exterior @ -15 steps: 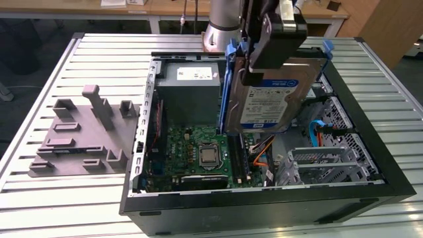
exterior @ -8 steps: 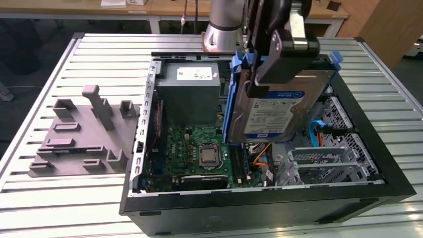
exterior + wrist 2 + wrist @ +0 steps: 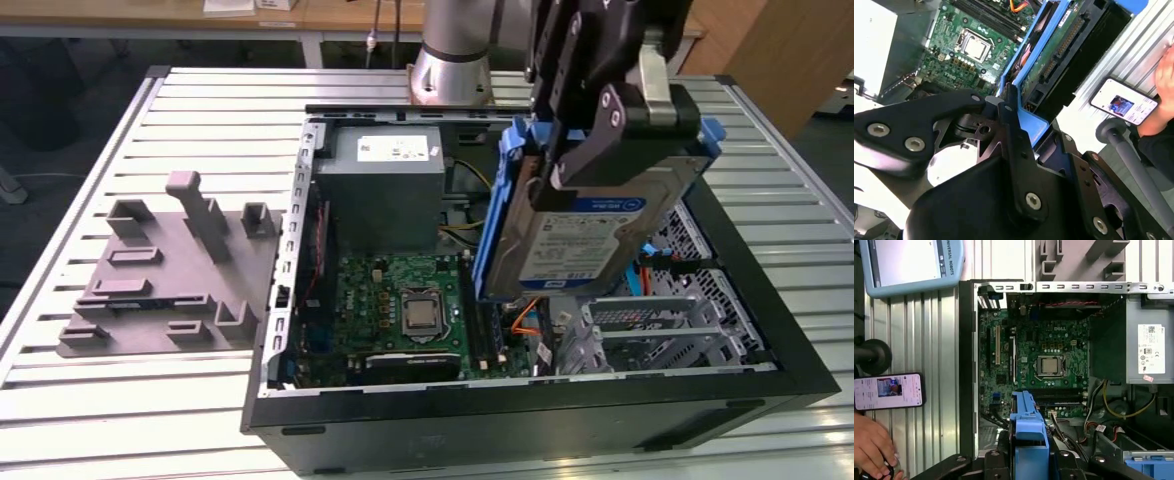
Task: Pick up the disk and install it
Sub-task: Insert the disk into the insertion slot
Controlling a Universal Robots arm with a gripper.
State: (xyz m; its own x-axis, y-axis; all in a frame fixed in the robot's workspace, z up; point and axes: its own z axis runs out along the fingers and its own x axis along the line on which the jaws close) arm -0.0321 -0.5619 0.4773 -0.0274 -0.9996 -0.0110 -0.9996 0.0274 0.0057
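The disk (image 3: 581,245) hangs tilted on edge above the open computer case (image 3: 534,405), its white-and-blue label facing the exterior view and blue rails along its sides. My gripper (image 3: 571,170) is shut on its upper half, one black finger (image 3: 601,135) pressed on the label side. In the second wrist view the disk's green circuit-board side (image 3: 1054,55) and blue rail run away from the gripper (image 3: 1016,112). The first wrist view shows the disk's blue rail end (image 3: 1029,432) over the case, near the motherboard's edge.
Inside the case lie the motherboard (image 3: 400,300), a grey power supply box (image 3: 380,190) and a metal drive cage (image 3: 654,320) with orange cables. A grey fixture block (image 3: 160,270) sits at the exterior view's left. A phone (image 3: 888,391), a person's hand (image 3: 871,445) and a tablet (image 3: 909,265) lie beside the case.
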